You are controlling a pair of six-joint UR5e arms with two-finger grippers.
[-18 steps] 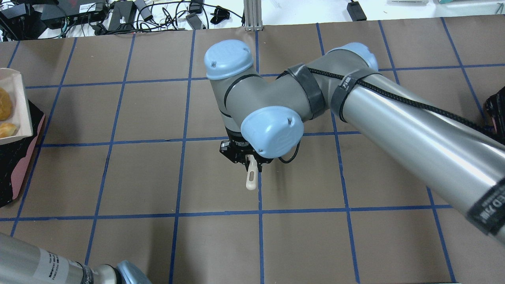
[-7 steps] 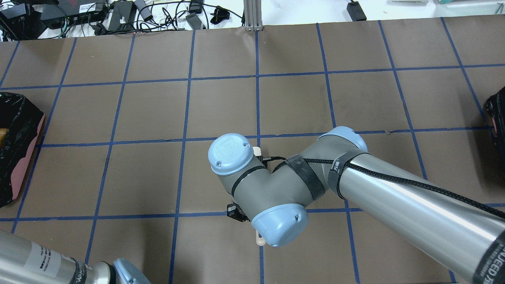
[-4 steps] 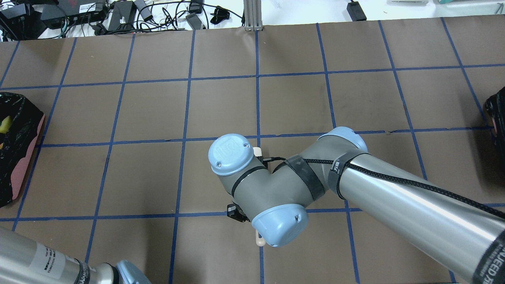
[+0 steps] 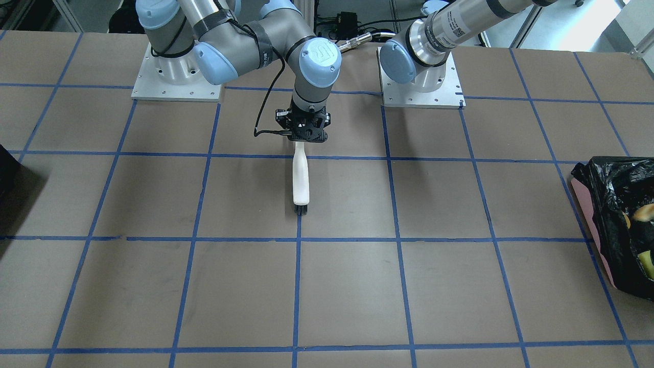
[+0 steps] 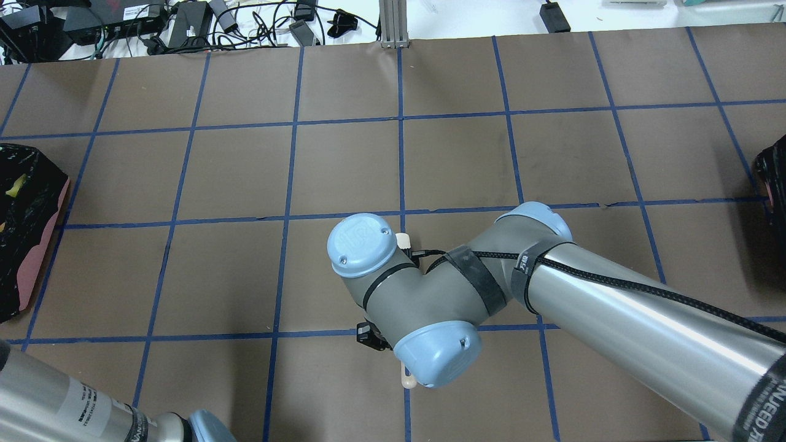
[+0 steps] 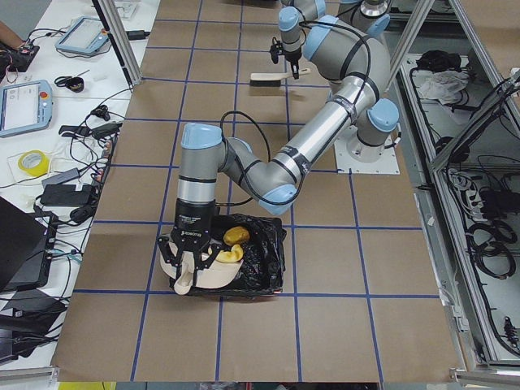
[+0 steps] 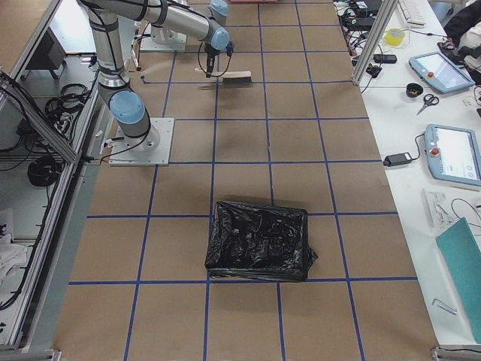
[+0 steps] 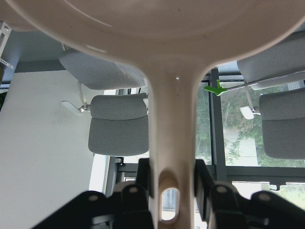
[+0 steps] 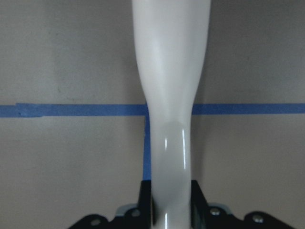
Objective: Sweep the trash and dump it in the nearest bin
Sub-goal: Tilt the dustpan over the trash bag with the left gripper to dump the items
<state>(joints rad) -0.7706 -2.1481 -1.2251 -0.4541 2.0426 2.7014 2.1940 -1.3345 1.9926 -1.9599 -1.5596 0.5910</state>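
My right gripper (image 4: 302,139) is shut on the white handle of a brush (image 4: 300,179) whose black bristles rest on the table near the middle; the right wrist view shows the handle (image 9: 171,95) between the fingers. My left gripper (image 8: 174,179) is shut on the handle of a cream dustpan (image 6: 203,272), held tipped over the pinkish, black-bagged bin (image 6: 260,260). The golden roll (image 6: 236,236) and the croissant (image 6: 223,256) lie inside the bin. A yellow wedge (image 5: 15,187) shows in the bin (image 5: 24,245) in the overhead view. The bin (image 4: 621,225) sits at the table's edge on my left side.
A second black-bagged container (image 7: 259,241) sits at the table end on my right side, also at the overhead view's right edge (image 5: 774,178). The table is brown paper with a blue tape grid (image 4: 398,240). Both arm bases (image 4: 176,76) stand at the near edge.
The right arm pulled the brush back toward its base, then held nearly still. The dustpan with the trash left the overhead view above the bin; the yellow wedge now shows inside the bag.
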